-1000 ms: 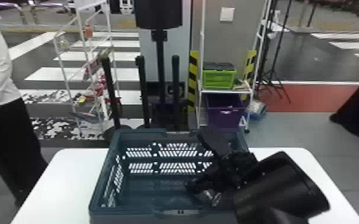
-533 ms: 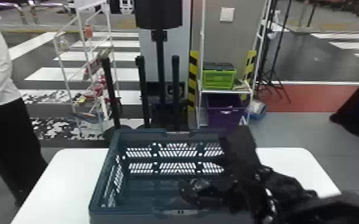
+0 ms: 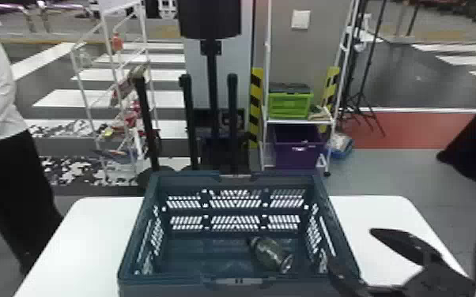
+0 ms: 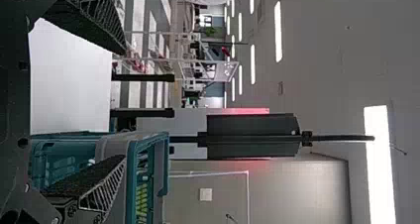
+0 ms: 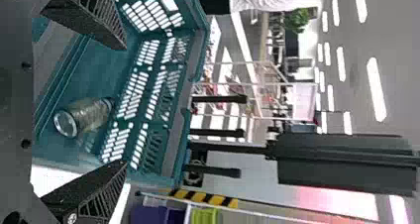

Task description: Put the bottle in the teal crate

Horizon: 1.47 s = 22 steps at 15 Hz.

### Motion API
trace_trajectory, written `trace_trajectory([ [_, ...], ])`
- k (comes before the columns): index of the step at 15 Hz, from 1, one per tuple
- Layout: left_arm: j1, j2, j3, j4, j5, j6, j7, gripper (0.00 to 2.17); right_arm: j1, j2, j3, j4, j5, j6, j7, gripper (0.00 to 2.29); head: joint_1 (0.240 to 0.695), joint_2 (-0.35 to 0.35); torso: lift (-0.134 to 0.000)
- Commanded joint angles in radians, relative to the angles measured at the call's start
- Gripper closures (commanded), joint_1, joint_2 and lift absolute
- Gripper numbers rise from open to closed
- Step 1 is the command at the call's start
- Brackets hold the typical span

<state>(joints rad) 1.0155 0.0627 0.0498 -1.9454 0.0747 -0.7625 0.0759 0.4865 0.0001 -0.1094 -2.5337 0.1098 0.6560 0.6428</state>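
- Bottle (image 3: 271, 254): lies on its side inside the teal crate (image 3: 135, 241), toward the near right corner.
- Right end effector (image 3: 352, 246): fingers spread apart, at the crate's right edge.
- Left end effector (image 4: 124, 105): fingers likewise apart.
- Worktop (image 3: 77, 237): white, supports the crate.

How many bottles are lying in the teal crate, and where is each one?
1: the bottle lies on its side on the floor of the teal crate, right of its middle. The near wall may hide some floor.
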Motion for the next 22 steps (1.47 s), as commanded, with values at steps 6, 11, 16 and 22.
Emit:
trace_trajectory([
  [6, -0.012, 0.002, -0.007, -0.001, -0.004, 0.004, 0.001, 0.14, 0.210, 0.001, -0.173, 0.377, -0.214, -0.939, -0.087, 0.09, 0.499, 0.000, 0.000],
  [11, -0.014, 0.002, -0.007, -0.009, -0.004, 0.013, 0.001, 0.14, 0.291, 0.001, -0.170, 0.549, -0.239, -1.175, -0.141, 0.09, 0.499, 0.000, 0.000],
  [16, -0.023, 0.002, -0.019, -0.012, -0.016, 0.032, 0.002, 0.14, 0.343, 0.001, -0.151, 0.515, -0.239, -1.010, -0.192, 0.09, 0.499, 0.000, 0.000],
  [22, -0.023, 0.000, -0.030, -0.003, -0.027, 0.026, 0.004, 0.14, 0.368, 0.001, -0.128, 0.457, -0.243, -0.957, -0.227, 0.09, 0.499, 0.000, 0.000],
])
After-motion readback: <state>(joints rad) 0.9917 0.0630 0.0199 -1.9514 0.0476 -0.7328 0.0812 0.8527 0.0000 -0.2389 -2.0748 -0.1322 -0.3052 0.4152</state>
